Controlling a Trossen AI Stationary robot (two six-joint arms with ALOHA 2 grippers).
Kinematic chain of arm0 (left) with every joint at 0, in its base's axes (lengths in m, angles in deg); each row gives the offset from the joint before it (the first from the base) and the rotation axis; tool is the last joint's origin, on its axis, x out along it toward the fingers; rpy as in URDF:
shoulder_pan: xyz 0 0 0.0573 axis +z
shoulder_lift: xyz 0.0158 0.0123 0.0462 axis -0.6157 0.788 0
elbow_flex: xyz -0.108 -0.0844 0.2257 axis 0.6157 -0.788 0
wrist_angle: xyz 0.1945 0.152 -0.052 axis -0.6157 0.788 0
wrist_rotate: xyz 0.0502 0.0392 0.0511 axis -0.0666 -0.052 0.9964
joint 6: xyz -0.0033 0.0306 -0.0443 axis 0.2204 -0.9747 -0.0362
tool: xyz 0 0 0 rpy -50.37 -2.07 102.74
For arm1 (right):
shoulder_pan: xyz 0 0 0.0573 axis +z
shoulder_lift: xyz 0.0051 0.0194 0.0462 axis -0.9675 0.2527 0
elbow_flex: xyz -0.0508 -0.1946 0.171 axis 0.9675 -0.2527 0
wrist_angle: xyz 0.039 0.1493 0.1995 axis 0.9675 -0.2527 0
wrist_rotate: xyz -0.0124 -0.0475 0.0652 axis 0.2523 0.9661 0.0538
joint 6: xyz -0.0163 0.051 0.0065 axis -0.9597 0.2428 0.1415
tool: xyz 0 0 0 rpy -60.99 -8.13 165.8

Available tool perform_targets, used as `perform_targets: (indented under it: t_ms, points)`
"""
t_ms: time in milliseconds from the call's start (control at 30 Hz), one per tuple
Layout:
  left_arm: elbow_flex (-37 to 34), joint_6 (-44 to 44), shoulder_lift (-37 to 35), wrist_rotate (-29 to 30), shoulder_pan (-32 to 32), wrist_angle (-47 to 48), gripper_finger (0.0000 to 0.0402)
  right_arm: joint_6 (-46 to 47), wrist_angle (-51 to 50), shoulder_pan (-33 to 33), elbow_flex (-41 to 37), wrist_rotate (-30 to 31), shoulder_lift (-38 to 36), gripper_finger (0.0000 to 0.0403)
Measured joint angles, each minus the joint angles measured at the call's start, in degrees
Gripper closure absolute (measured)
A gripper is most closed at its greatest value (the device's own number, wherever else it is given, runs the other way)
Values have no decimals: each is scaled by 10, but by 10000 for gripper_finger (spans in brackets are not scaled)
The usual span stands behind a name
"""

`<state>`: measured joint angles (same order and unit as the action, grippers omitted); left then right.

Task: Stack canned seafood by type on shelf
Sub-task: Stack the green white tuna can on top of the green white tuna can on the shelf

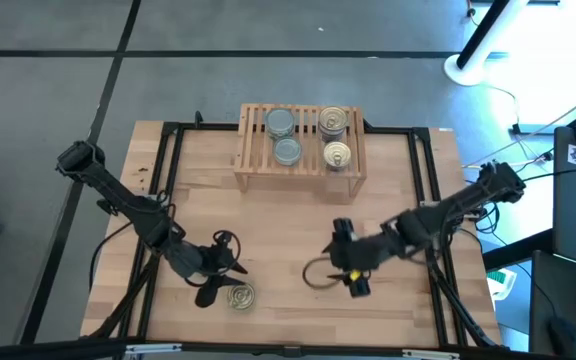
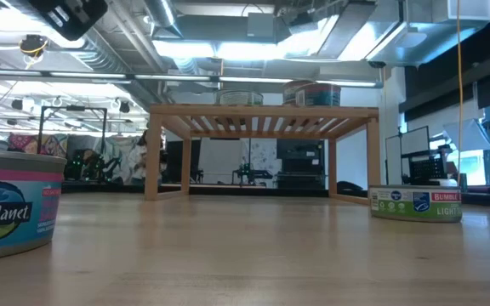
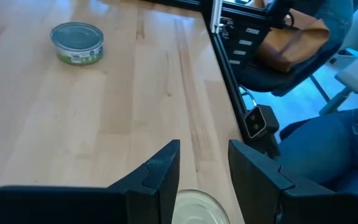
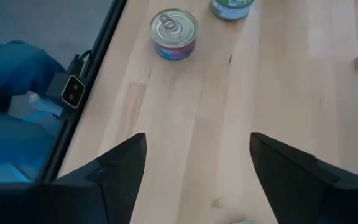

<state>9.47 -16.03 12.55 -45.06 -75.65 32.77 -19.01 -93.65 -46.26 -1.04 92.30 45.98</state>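
Note:
The wooden shelf (image 1: pixel 251 160) (image 2: pixel 262 112) stands at the table's far middle. On its slats rest two silver-topped tins (image 1: pixel 284 137) and two gold-topped tins (image 1: pixel 335 137). A gold-topped tin (image 1: pixel 239 296) (image 4: pixel 174 32) sits on the table near the front edge. My left gripper (image 1: pixel 223 280) (image 3: pixel 204 149) hangs open above it, touching nothing. A silver-topped, green-labelled tin (image 3: pixel 76 42) (image 2: pixel 415 204) stands right of it. My right gripper (image 1: pixel 348 262) (image 4: pixel 197 140) is wide open above the table there. Another green-labelled tin (image 4: pixel 232 7) shows only in the right wrist view.
Black frame rails (image 1: pixel 168 200) run along the table's sides. A person in blue trousers (image 3: pixel 328 155) (image 4: pixel 11 81) sits at the near edge. Bare wood lies between the shelf and the tins on the table.

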Motion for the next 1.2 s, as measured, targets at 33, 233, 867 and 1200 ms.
perform_targets:
  t_ms: [33, 233, 867, 1200]
  points:
    - [0, 0, 0, 0, 0, 0, 270, 12, -2, 13, 0, 15, 6, 116]
    - [0, 0, 0, 0, -3, 0, 270, 49, 2, 77, 0, 108, 54, 116]
    - [17, 168, 16, -4, -138, 140, 270, -17, 252, 70, 0, 170, 212, 116]
    - [32, 330, 22, -4, -139, 347, 270, -160, 410, 21, 0, 169, 254, 116]
